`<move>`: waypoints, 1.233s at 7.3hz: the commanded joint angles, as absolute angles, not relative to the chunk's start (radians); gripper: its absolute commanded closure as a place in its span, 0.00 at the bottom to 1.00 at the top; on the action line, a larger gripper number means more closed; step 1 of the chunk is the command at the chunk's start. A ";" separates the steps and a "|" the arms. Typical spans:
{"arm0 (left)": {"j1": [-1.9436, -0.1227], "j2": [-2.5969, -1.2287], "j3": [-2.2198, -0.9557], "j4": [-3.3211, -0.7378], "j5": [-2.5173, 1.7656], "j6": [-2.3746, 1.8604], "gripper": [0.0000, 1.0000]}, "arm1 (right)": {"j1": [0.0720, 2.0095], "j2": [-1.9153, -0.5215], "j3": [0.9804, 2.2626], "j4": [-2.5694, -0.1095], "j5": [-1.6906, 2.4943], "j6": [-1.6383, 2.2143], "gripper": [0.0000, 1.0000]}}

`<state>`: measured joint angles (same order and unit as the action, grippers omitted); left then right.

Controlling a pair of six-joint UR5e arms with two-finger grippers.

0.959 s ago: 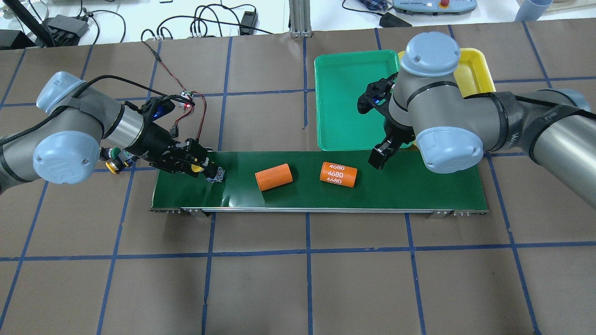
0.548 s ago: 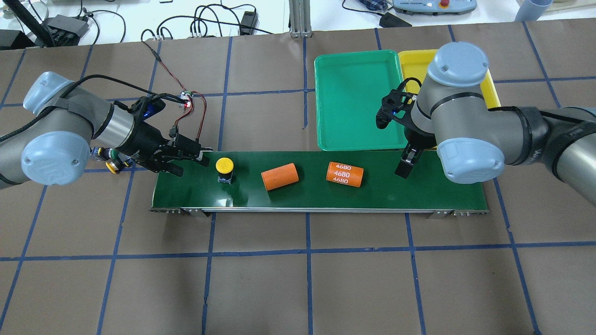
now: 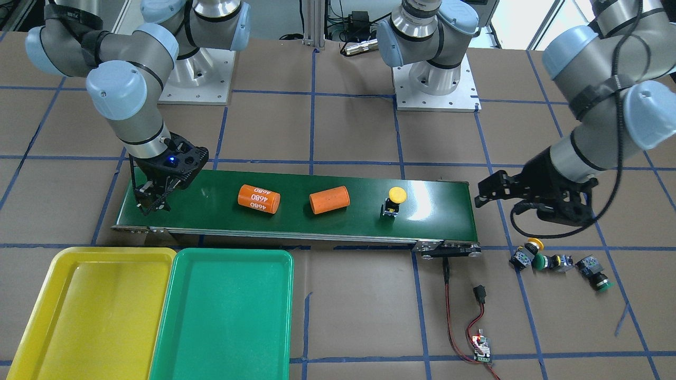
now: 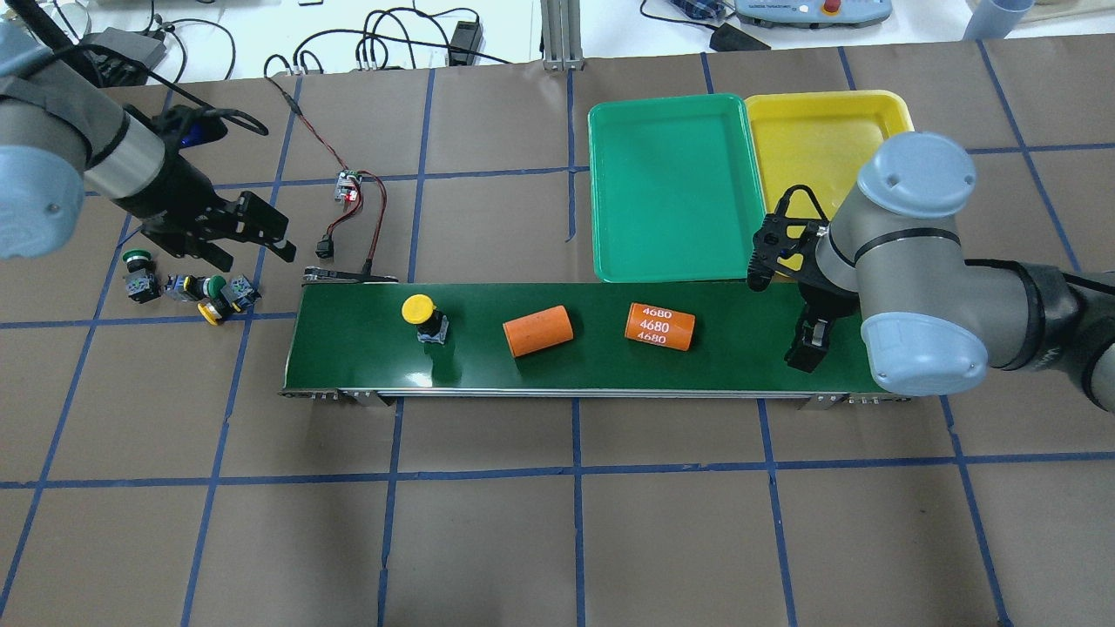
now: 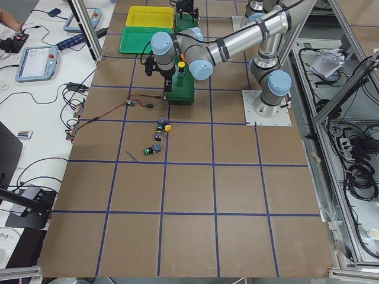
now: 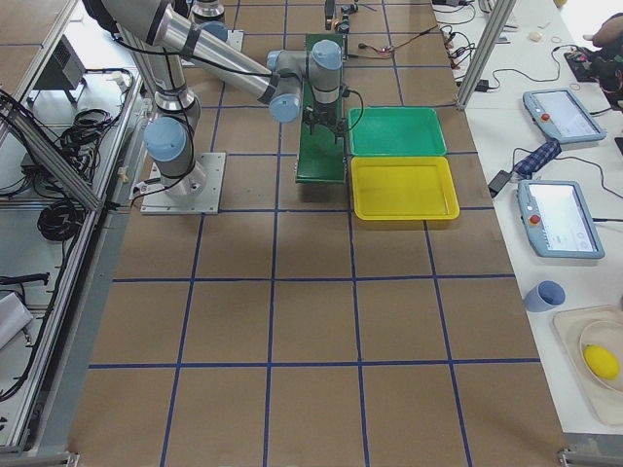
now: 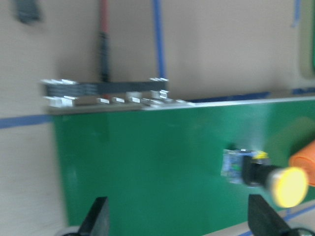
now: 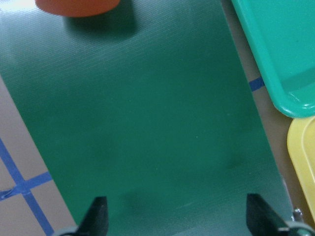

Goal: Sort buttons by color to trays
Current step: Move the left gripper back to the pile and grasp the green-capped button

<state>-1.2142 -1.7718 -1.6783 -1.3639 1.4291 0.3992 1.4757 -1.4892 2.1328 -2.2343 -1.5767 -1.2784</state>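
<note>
- Setting: a brown, paper-covered surface [image 4: 575, 540] ruled in blue tape carries a dark-green conveyor belt [image 4: 740, 348]. The green tray [image 4: 671, 192] and yellow tray [image 4: 819, 139] lie rim to rim just behind the belt's right end, and no button is in either.
- Task object: one yellow button [image 4: 420, 310] stands upright near the belt's left end. Three other buttons [image 4: 196, 292], two green and one yellow, lie bunched on the surface just beside that end.
- Left gripper [image 4: 277, 237]: it hangs above the belt's left end, and its fingers [image 7: 96, 216] are spread wide and hold nothing. The wrist view is blurred, so finer detail is uncertain.
- Right gripper [image 4: 808, 347]: it is poised over the belt's right end with its fingers [image 8: 97, 216] apart and only bare belt between them.
- Risk 1: two orange cylinders [image 4: 537, 330] lie between the yellow button and the right gripper. If the belt feeds rightward they probably arrive first, and could be seized by mistake or block the pick.
- Risk 2: the upright button looks top-heavy. A jolt or a glancing finger could tip it so that it rolls off the belt edge.
- Risk 3: the trays touch, so a release near the shared rim may drop the yellow button into the green tray.
- Risk 4: the loose buttons lie close together, so widely spread fingers might catch two or scatter them.
- Risk 5: a red-and-black lead [image 4: 348, 218] runs near the left gripper and could snag.
</note>
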 commanded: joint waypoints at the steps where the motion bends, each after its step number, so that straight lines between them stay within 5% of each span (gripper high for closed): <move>1: -1.139 -1.917 -1.466 -1.373 1.578 0.405 0.00 | 1.473 -1.491 2.138 -2.237 -1.571 -1.365 0.00; 5: -1.003 -2.196 -1.335 -1.171 1.580 0.309 0.00 | 1.479 -1.491 2.140 -2.241 -1.545 -1.388 0.00; 9: -0.959 -2.272 -1.368 -1.161 1.578 0.288 0.00 | 1.479 -1.488 2.137 -2.241 -1.545 -1.393 0.00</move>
